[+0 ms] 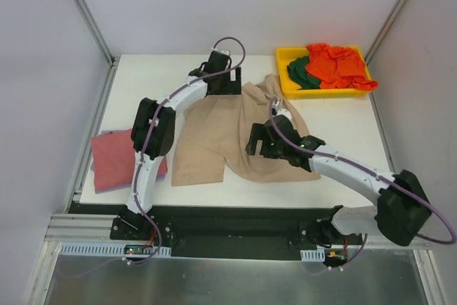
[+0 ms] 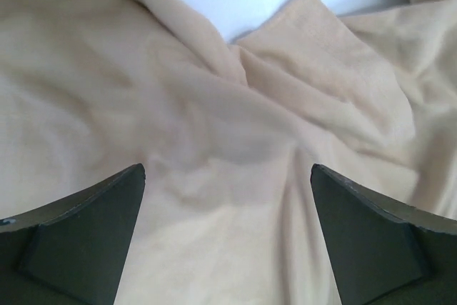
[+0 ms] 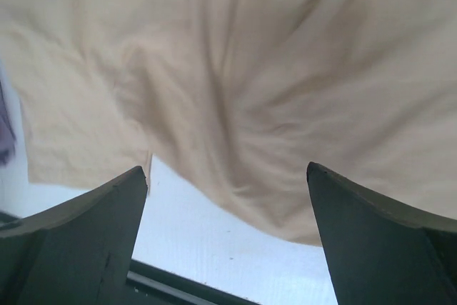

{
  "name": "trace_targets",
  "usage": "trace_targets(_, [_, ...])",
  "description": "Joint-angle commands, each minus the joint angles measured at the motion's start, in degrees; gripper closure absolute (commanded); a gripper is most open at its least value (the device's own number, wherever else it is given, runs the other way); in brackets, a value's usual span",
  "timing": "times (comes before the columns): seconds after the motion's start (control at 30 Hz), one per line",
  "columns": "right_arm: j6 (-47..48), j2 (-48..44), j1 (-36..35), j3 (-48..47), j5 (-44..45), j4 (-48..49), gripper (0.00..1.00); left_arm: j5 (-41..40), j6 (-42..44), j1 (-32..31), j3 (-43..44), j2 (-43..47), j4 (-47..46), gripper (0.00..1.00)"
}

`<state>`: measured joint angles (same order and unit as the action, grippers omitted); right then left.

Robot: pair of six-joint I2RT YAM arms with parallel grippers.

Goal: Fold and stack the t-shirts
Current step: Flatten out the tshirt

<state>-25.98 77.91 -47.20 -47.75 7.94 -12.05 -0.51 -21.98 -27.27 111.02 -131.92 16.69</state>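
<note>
- Mid-bench (image 1: 143, 80), under both arms: tan shirt (image 1: 214, 141), spread out but rumpled, one sleeve bunched up toward the yellow bin (image 1: 283, 85).
- At the far edge of that shirt: left hand (image 1: 223, 80), spread wide, nothing held. From its wrist camera, left hand (image 2: 228, 176) low over creased cloth, a strip of bare bench beyond.
- Over the near right part of the shirt: right hand (image 1: 258, 142), likewise wide and empty. From its wrist camera, right hand (image 3: 227, 176) just short of the hem, bare bench showing under it.
- At the left edge of the bench: red shirt (image 1: 118, 158), laid flat and squared, close beside the tan one.
- Inside the bin: orange-red shirts (image 1: 339, 66) and dark green shirt (image 1: 303, 73), heaped, not folded.
- Handling, by judgement: light, limp, no stiffness at all. Likely to sag, drag and lose a fold if lifted from the middle. Neither fragile nor slippery.
- Best hold, by judgement: pinch at the edges, at shoulder seams or hem corners, one hand to each. Single layer only, kept taut between the two before laying over.
</note>
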Motion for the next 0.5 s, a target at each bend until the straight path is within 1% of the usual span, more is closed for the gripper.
trace_targets(0.0, [1.28,-10.56,6.40,2.03,6.20,-8.59,0.04,2.44,3.08,0.28,-8.51,18.50,1.77,0.01])
trace_targets(0.07, [-0.64,-15.66,8.52,4.40,8.21,-12.10,0.04,2.10,2.64,-0.15,-19.92,28.16,1.59,0.01])
trace_targets(0.1, [-1.87,-18.03,9.75,6.33,9.36,-13.51,0.04,0.88,2.21,-0.68,-24.93,32.64,1.33,0.01])
trace_targets(0.17, [-3.90,-23.39,10.63,9.41,11.56,-15.97,0.04,-2.37,0.02,-2.26,-37.57,42.40,0.02,0.01])
trace_targets(0.27, [-5.83,-31.66,11.51,14.24,12.18,-16.95,0.04,-4.40,-5.95,-5.50,-53.06,55.50,-0.43,0.01])
trace_targets(0.3, [-6.36,-34.20,11.78,15.65,12.09,-17.30,0.04,-6.15,-9.19,-6.65,-58.41,59.54,-0.43,0.01])
trace_targets(0.4, [-7.42,-40.18,12.22,18.12,13.49,-18.53,0.04,-9.06,-19.04,-10.69,-71.26,68.87,-0.34,0.01])
trace_targets(0.47, [-7.60,-42.48,12.31,19.35,13.94,-19.23,0.04,-10.20,-22.13,-12.02,-76.11,74.50,1.84,0.01])
